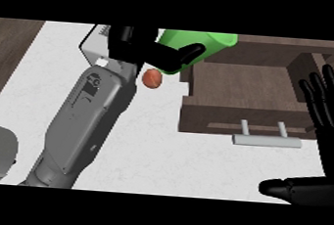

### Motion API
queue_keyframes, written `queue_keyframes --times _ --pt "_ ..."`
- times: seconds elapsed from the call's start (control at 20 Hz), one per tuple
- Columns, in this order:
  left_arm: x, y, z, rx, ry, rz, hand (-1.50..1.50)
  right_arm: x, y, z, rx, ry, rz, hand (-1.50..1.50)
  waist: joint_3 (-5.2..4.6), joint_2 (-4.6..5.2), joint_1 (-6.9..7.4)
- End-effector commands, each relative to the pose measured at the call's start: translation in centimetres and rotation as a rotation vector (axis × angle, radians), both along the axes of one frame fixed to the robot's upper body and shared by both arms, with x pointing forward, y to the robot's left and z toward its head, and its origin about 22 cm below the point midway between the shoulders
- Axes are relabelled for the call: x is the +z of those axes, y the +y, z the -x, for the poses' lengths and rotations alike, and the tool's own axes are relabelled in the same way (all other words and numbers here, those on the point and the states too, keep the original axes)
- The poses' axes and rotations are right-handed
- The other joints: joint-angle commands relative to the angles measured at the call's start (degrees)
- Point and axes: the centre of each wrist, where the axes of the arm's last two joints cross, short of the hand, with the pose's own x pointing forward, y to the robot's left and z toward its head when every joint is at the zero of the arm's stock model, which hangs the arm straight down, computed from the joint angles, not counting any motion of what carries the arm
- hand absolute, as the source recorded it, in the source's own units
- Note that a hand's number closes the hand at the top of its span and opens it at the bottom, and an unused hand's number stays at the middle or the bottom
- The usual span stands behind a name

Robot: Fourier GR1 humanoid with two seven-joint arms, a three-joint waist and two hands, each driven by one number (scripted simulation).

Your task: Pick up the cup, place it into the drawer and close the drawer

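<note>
The green cup [196, 47] is being held by the left hand [154, 52], whose fingers and thumb are curled round it, at the far edge of the white counter [159, 153], just over the left wall of the open wooden drawer [237, 85]. A small reddish object [152, 78] is lying on the counter just beside the drawer's left side. The right hand [325, 145] is being kept spread, fingers up, at the counter's right edge, beside the drawer's metal handle [266, 140].
</note>
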Motion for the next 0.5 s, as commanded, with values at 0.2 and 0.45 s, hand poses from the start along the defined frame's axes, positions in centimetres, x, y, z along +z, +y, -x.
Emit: queue_keyframes --times 0.2,0.45 --pt "1.5 -4.0 -3.1 0.036 0.046 -0.065 1.50 1.6 -1.1 -0.6 0.007 0.009 -0.001 -1.50 0.01 0.33 -1.15" --pt "-0.9 -4.7 -3.9 0.040 0.082 -0.077 1.50 1.5 1.0 -1.4 0.022 -0.007 -0.004 -1.50 0.00 0.38 -1.17"
